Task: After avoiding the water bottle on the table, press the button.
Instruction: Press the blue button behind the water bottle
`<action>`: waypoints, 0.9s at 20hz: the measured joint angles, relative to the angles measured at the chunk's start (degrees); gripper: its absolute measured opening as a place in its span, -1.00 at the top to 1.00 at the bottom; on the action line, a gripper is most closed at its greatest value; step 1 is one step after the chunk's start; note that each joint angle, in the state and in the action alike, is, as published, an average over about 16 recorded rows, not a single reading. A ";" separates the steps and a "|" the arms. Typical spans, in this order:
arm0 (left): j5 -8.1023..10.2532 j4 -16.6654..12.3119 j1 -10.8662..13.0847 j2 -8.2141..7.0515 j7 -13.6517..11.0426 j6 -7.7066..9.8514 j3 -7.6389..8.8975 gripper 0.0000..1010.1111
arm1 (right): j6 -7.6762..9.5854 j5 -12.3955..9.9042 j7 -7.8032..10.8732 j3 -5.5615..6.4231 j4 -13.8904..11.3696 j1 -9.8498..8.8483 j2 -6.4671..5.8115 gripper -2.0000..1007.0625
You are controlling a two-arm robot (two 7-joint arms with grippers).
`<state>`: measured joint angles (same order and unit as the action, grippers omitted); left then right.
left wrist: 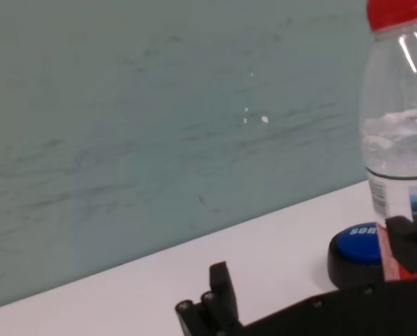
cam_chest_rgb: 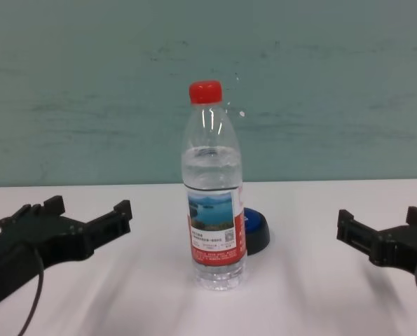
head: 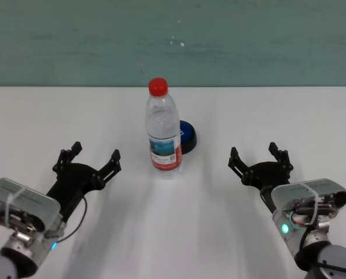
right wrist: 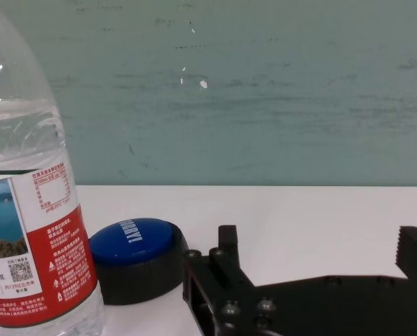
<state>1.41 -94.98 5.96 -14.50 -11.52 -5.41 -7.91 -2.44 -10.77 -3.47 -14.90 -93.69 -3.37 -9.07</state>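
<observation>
The water bottle point(head: 163, 129) stands upright at the middle of the white table point(head: 173, 232), clear with a red cap and a red-and-white label; it also shows in the chest view point(cam_chest_rgb: 214, 196), the left wrist view point(left wrist: 399, 140) and the right wrist view point(right wrist: 29, 203). The button point(head: 188, 136) sits just behind and to the right of the bottle, partly hidden by it; its blue top shows in the right wrist view point(right wrist: 132, 241). My left gripper point(head: 86, 159) is open and empty, left of the bottle. My right gripper point(head: 260, 157) is open and empty, right of the bottle.
A teal wall point(head: 173, 40) runs along the table's far edge. Nothing else stands on the table between the grippers and the bottle.
</observation>
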 joint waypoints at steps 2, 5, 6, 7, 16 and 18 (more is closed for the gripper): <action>0.03 0.32 -0.42 -0.05 -0.09 -0.03 0.17 -1.00 | 0.00 0.00 0.00 0.00 0.00 0.00 0.00 -0.99; 0.09 0.81 -1.09 -0.12 -0.29 -0.06 0.34 -1.00 | 0.00 0.00 0.00 0.00 0.00 0.00 0.00 -0.99; 0.11 0.96 -1.30 -0.15 -0.36 -0.06 0.38 -1.00 | 0.00 0.00 0.00 0.00 0.00 0.00 0.00 -0.99; 0.14 1.11 -1.51 -0.19 -0.44 -0.07 0.41 -1.00 | 0.00 0.00 0.00 0.00 0.00 0.00 0.00 -0.99; 0.28 2.02 -2.93 -0.28 -0.79 -0.07 0.29 -1.00 | 0.00 0.00 0.00 0.00 0.00 0.00 0.00 -0.99; 0.28 2.24 -3.23 -0.26 -0.80 -0.06 0.23 -1.00 | 0.00 0.00 0.00 0.00 0.00 0.00 0.00 -0.99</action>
<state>1.69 -92.74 2.73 -14.76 -12.32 -5.47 -7.68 -2.44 -10.77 -3.47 -14.90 -93.69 -3.37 -9.07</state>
